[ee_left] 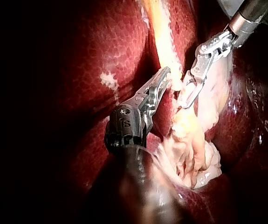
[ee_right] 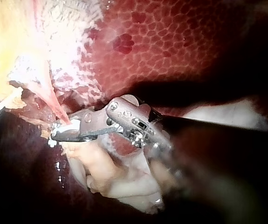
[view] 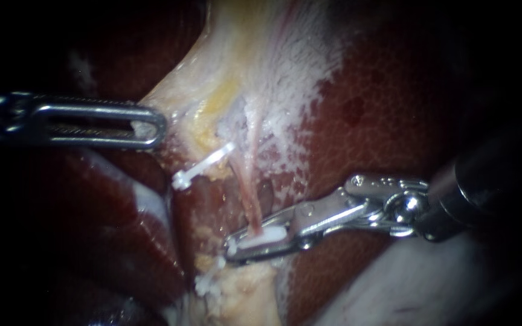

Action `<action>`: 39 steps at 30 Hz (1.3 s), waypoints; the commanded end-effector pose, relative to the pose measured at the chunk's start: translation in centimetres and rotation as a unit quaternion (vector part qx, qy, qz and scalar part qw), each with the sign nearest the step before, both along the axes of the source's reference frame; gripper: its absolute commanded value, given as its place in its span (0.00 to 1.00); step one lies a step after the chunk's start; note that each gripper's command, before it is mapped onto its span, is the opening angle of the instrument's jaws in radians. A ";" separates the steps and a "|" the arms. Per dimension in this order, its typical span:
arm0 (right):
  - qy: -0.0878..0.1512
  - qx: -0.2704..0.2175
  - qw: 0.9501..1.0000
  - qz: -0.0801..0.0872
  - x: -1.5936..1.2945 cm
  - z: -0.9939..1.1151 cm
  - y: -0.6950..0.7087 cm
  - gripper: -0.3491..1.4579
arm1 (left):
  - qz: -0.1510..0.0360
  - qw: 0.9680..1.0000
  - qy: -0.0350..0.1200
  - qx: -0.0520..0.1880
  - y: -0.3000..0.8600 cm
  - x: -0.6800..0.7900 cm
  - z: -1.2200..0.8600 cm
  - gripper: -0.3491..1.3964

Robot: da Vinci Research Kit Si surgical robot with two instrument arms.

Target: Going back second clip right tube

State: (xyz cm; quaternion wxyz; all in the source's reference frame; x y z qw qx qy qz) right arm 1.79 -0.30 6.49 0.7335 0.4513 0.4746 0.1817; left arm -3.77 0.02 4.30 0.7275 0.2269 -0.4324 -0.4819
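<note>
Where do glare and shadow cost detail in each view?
Endoscope view: light pools on the pale tissue; the shaft of the right instrument sinks into shadow; the left instrument glints. Left wrist view: the liver fades to black away from the instruments. Right wrist view: glare bleaches the pale tissue, yet the clip in the jaws is readable.

Ctr bright, edges black; glare on right instrument (view: 240, 244), light prob. from scope side.
</note>
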 end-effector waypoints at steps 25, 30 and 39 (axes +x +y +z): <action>0.073 -0.150 0.986 -0.005 0.04 -0.02 0.06 0.45 | -0.001 1.000 0.000 0.000 -0.02 0.00 -0.03 0.00; 0.082 -0.168 0.982 -0.003 0.01 -0.08 0.15 0.47 | -0.001 1.000 0.001 0.000 -0.02 0.00 -0.04 0.00; 0.070 -0.186 0.980 0.023 -0.21 -0.17 0.20 0.52 | 0.000 1.000 0.000 0.000 -0.02 0.01 -0.04 0.00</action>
